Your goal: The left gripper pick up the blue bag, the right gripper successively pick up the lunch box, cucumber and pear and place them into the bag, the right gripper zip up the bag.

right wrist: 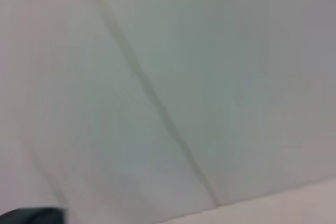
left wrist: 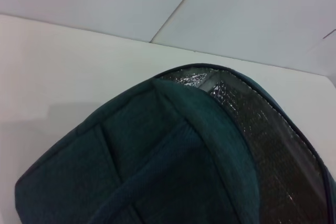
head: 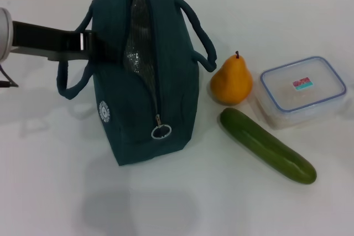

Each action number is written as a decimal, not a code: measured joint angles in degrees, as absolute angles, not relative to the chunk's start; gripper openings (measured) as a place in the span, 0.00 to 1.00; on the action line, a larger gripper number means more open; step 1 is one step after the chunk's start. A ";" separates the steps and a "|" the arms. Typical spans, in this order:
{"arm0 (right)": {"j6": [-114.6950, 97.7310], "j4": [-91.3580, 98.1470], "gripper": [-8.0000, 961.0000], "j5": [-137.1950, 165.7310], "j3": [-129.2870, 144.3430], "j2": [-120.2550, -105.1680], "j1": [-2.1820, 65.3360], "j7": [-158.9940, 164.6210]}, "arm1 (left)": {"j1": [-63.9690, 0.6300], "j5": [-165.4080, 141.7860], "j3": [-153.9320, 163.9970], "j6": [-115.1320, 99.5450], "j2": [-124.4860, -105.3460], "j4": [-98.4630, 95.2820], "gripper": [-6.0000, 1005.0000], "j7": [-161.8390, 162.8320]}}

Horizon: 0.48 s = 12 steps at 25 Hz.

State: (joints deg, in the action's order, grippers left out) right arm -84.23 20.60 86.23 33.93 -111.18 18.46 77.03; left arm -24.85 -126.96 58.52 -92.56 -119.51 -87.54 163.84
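nearest the robot, the white table (head: 166, 203) lies bare in front, and just beyond that the cucumber (head: 267, 146) lies slantwise on the right, untouched. a little farther back the blue bag (head: 145, 70) stands upright on the table, its zipper open down most of its length with the ring pull (head: 161, 131) hanging low on the near end, and the silver foil lining (head: 133, 42) showing through the gap. behind the cucumber sit the pear (head: 231, 82) and the lunch box (head: 302, 89), side by side, the pear between bag and box; all three are outside the bag, so none of the packing has been done. the box is closed with its blue-rimmed lid on, and i can make out nothing inside it. no item shows in the part of the bag's inside that is visible, only lining. farthest on the left, the left gripper (head: 86, 43) reaches in at the bag's upper far side by the left handle; its fingertips are hidden against the fabric, so i cannot tell how wide they stand or whether they have hold of the bag. its wrist view looks closely over the bag's top edge and lining. the right gripper is nowhere in view. my judgement: the task is at its first step, with the loading and zipping all left.
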 joint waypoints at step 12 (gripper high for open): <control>-72.64 12.16 0.84 86.51 33.63 -110.97 23.23 84.70 | -25.20 -126.97 59.33 -92.54 -119.39 -87.31 0.04 162.30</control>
State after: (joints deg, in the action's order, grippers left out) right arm -72.64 12.16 86.51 33.63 -110.97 23.23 84.70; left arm -25.20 -126.97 59.33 -92.54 -119.39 -87.31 162.30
